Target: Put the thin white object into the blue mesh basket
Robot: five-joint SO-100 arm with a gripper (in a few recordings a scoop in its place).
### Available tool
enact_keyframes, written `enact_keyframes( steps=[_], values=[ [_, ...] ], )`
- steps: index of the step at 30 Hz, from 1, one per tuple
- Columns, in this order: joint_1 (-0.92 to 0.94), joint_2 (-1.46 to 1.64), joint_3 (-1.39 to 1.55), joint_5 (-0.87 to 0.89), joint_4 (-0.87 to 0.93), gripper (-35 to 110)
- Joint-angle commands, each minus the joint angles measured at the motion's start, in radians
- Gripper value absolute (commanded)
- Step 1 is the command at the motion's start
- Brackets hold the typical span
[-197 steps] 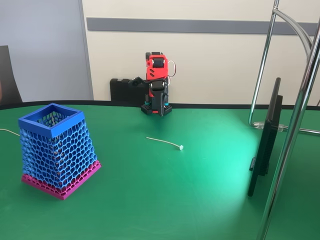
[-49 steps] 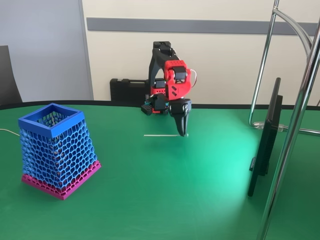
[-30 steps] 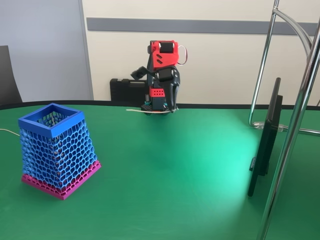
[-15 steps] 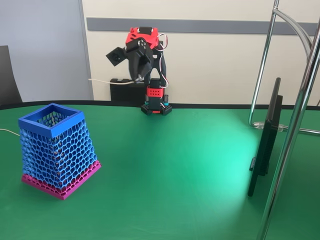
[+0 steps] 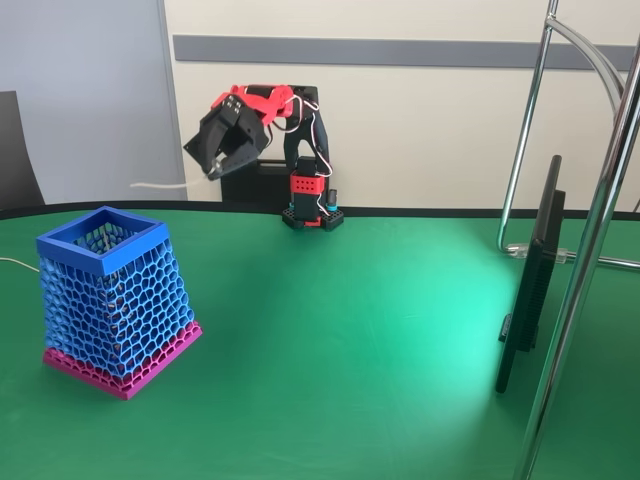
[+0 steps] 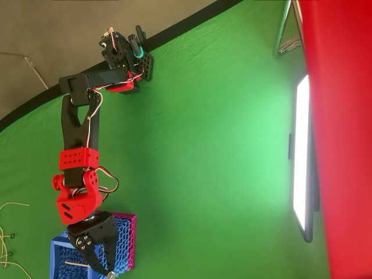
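Fixed view: we are holding the thin white object (image 5: 158,185) in closed jaws, our gripper (image 5: 208,170) hanging above the green table (image 5: 350,330), right of the blue mesh basket (image 5: 112,300), against a cream wall. Overhead view: our gripper (image 6: 99,266) is hovering over the blue mesh basket (image 6: 125,244), the thin white object (image 6: 74,263) held above its opening.

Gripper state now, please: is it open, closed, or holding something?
Gripper: closed on the thin white object, held in the air; in the overhead view it is over the blue mesh basket.
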Motion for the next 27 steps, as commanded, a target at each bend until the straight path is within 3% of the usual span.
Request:
enact_keyframes(
  steps=[1, 18, 27],
  values=[
    [0.020, -0.006, -0.054, 0.031, -0.032, 2],
    [0.187, -0.127, -0.173, 0.305, -0.008, 6],
    [0.224, -0.115, -0.091, 0.333, -0.078, 13]
  ],
)
